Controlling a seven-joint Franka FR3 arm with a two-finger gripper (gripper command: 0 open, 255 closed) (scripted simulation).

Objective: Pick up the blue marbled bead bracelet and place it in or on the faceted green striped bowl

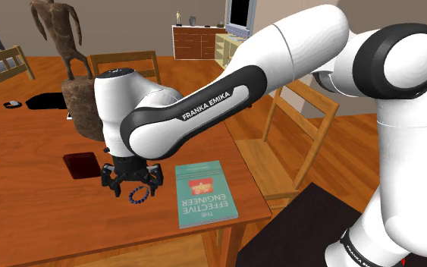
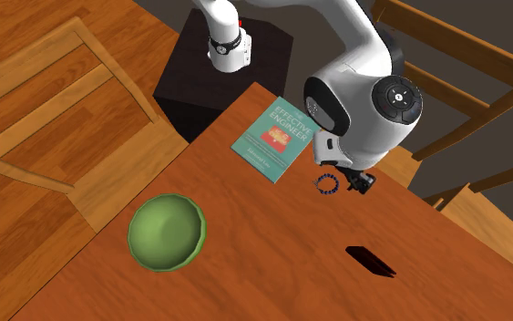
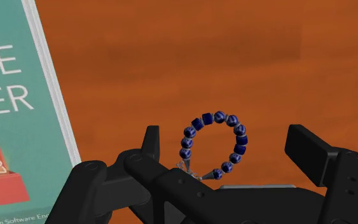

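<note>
The wooden table (image 1: 22, 174) carries everything, and the white arm (image 1: 204, 106) bends down over it. A teal book (image 1: 202, 193) lies flat just outside one jaw, near but not touching. The green bowl (image 2: 166, 232) sits well apart from the jaws, out past the book on the same table.

The black gripper (image 3: 225, 143) is down low over the tabletop with its jaws apart and nothing clasped.

The blue bead bracelet (image 3: 240, 130) lies flat on the table between the jaws as an open ring. It sits nearer one finger than the other, and neither finger appears to touch it.

It is likely very light, and limp rather than stiff: a loop of small hard beads on a string that will fold or sag once lifted. The beads look smooth and rounded, so they could roll or slip out from under flat pads. The safest hold is probably across the ring, closing the jaws so both sides of the loop are pressed together, with the fingertips right down at the tabletop. Since the ring is off-centre, one finger would probably reach it first and push it across before the pinch closes. A pinch that catches only one bead risks dropping it on the way to the bowl.
</note>
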